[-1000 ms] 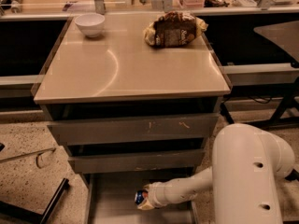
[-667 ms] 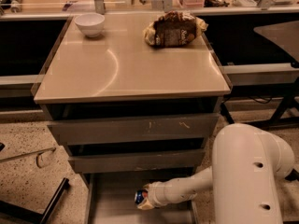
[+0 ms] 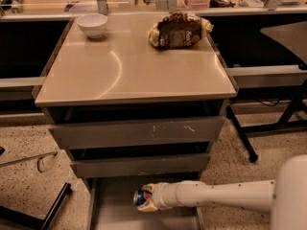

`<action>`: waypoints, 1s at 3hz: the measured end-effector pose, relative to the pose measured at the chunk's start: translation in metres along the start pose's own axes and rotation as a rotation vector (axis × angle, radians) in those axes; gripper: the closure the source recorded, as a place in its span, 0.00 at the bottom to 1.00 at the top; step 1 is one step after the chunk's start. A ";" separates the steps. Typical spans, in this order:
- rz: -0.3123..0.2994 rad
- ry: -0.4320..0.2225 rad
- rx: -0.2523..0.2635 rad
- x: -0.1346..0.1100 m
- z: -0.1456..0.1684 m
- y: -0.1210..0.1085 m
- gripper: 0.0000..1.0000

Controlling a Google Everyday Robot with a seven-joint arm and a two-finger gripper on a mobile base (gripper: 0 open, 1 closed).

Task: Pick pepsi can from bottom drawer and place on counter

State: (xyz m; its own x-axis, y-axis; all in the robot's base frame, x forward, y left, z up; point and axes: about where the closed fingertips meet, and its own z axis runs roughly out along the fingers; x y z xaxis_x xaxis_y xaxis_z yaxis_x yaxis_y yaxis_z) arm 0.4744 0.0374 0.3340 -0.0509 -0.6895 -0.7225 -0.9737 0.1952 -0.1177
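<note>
The pepsi can (image 3: 140, 198), blue with a red-white-blue logo, lies sideways in my gripper (image 3: 145, 198), over the floor of the open bottom drawer (image 3: 112, 212). The cream fingers (image 3: 149, 206) close around the can from the right. My white arm (image 3: 216, 195) reaches in from the lower right, level with the drawer. The beige counter (image 3: 129, 68) tops the drawer unit above.
A white bowl (image 3: 92, 24) sits at the counter's back left and a brown crinkled snack bag (image 3: 180, 29) at its back right. The two upper grey drawers (image 3: 136, 131) stand slightly pulled out above the gripper. Black table legs (image 3: 242, 138) stand to the right.
The gripper with the can has shifted slightly up and to the left above the drawer floor. The arm now lies flatter and lower at the right.
</note>
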 end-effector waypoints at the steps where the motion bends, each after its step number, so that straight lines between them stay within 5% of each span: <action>1: -0.066 -0.083 0.077 -0.074 -0.067 0.008 1.00; 2: -0.039 -0.095 0.117 -0.120 -0.114 0.042 1.00; 3: -0.073 -0.050 0.106 -0.118 -0.129 0.065 1.00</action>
State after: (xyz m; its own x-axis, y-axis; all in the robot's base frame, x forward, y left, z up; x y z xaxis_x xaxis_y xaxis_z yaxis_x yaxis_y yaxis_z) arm 0.3886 0.0414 0.4989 0.0328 -0.6693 -0.7423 -0.9454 0.2200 -0.2402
